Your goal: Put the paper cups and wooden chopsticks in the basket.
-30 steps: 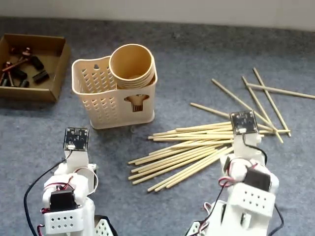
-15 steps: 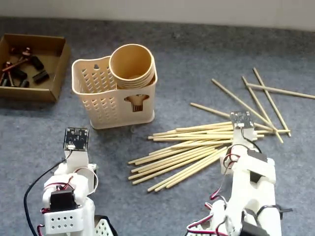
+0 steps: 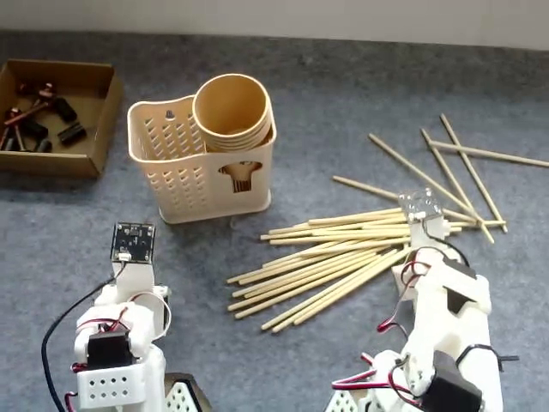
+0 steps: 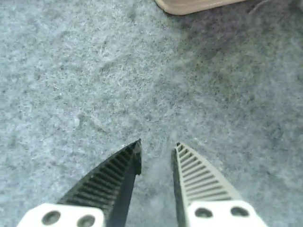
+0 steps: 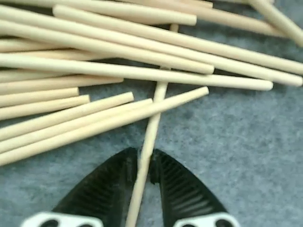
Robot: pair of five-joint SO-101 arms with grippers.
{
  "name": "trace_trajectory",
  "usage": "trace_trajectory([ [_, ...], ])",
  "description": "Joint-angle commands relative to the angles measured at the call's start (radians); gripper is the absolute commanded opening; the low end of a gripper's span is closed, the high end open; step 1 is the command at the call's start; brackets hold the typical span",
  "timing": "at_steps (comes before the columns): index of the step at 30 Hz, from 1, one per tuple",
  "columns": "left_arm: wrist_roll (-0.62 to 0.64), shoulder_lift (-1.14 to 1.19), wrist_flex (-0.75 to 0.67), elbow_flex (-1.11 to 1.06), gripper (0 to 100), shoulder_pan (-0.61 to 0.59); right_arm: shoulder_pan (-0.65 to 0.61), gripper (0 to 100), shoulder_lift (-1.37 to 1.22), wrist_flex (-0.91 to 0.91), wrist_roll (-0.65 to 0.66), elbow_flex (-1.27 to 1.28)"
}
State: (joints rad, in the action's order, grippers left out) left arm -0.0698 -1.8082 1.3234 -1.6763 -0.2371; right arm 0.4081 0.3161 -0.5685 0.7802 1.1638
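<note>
Down at the lower right of the overhead frame, my right claw [image 5: 144,156] is clamped shut on a single chopstick [image 5: 150,127]. Both black fingers are pressed against its sides, and its far end slips under several others in the chopstick pile [image 3: 326,266]. That pile lies flat and fanned out on the grey surface [image 3: 343,103], centre right of the overhead frame, just off to the lower right of the basket [image 3: 171,184]. A handful of loose sticks [image 3: 446,172] are scattered further toward the right edge, some crossing each other. The basket stands upright left of centre, and the paper cups [image 3: 232,107] are stacked inside its right-hand side, with the rims poking up above the basket's rim. Over at the lower left, my left claw [image 4: 156,151] hangs above bare surface near the basket's base, fingers a little apart with nothing between them. Upper left corner has a cardboard box [image 3: 94,112] with some small dark bits in it, close beside the basket's left side.
</note>
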Motion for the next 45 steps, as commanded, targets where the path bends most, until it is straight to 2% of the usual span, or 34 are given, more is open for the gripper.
trace_trajectory([
  [1,-0.003,-0.005,0.003,-0.019,11,-0.001,0.077,0.5,-0.033,0.038,0.049,0.004],
  [8,-0.003,-0.005,0.003,-0.019,11,-0.001,0.168,0.5,0.134,0.033,0.066,0.012],
  [13,-0.003,-0.005,0.003,-0.019,11,-0.001,0.257,0.5,0.259,-0.170,0.229,0.005],
  [16,-0.003,-0.005,0.003,-0.019,11,-0.001,0.320,0.5,0.329,-0.232,0.282,0.005],
  [22,-0.003,-0.005,0.003,-0.019,11,-0.001,0.435,0.5,0.450,-0.240,0.379,0.018],
  [34,-0.003,-0.005,0.003,-0.019,11,-0.001,0.618,0.5,0.642,-0.240,0.482,0.102],
  [41,-0.003,-0.005,0.003,-0.019,11,-0.001,0.631,0.5,0.805,-0.240,0.476,0.104],
  [45,-0.003,-0.005,0.003,-0.019,11,-0.001,0.576,0.5,0.901,-0.240,0.473,0.145],
])
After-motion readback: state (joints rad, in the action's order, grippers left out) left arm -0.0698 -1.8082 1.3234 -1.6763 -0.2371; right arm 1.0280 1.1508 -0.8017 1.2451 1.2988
